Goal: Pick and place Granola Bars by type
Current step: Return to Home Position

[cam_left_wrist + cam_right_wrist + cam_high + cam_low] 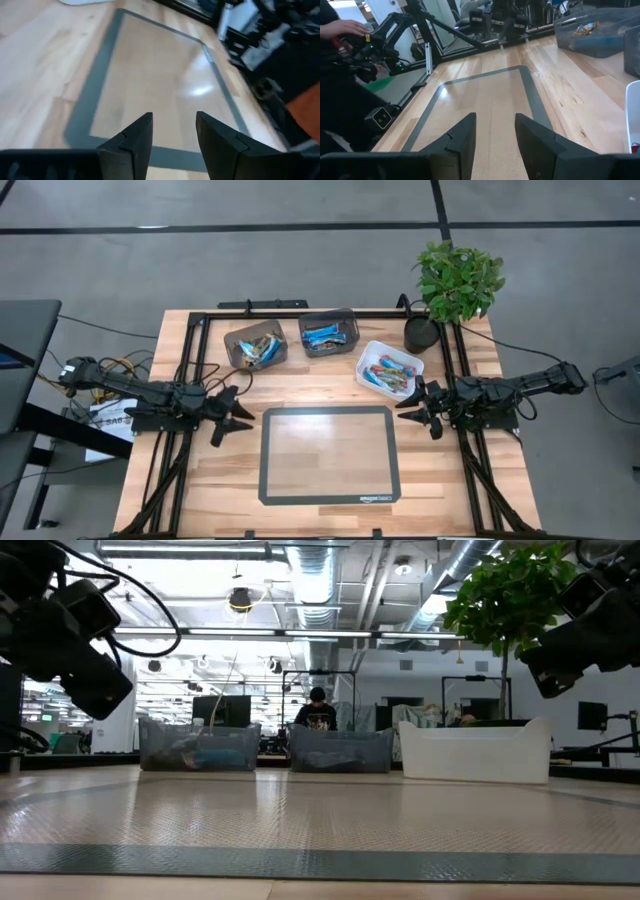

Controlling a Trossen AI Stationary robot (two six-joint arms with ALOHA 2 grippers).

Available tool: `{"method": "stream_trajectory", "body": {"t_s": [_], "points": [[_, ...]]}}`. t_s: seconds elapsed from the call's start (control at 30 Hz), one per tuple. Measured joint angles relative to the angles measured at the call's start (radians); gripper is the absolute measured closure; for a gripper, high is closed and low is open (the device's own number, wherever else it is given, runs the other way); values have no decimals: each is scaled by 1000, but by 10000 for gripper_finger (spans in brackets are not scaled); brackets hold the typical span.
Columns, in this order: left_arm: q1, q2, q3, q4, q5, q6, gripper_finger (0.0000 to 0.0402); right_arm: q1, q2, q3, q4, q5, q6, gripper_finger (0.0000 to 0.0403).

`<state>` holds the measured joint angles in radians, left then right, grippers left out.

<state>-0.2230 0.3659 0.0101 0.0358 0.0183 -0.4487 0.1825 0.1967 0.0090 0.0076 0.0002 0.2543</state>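
Seen from above, shiny blue Granola Bars (327, 335) lie in two dark see-through bins (228, 340) and a white tray (372, 347) in the upper middle of the frame. The low view shows only the bins' cloudy walls, with a person (317, 710) far behind. The left gripper (238, 417) and right gripper (412, 407) hang beside the flat grey-edged mat (328, 455). Their fingers are spread apart and hold nothing.

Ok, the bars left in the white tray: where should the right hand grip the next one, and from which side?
Probably the top bar of the granola bars, pinched across its narrow width at mid-length, coming straight down. They lie heaped, roughly flat, and the walls of the white tray block a sideways approach. The right hand, open, sits beside it.
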Motion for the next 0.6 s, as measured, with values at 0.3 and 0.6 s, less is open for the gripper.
{"method": "stream_trajectory", "body": {"t_s": [0.3,0.6], "points": [[0,0,-1,0,-50,16,258,0,0,0,0,0,0,274],[0,-4,-2,0,-50,16,258,0,0,0,0,0,0,274]]}}
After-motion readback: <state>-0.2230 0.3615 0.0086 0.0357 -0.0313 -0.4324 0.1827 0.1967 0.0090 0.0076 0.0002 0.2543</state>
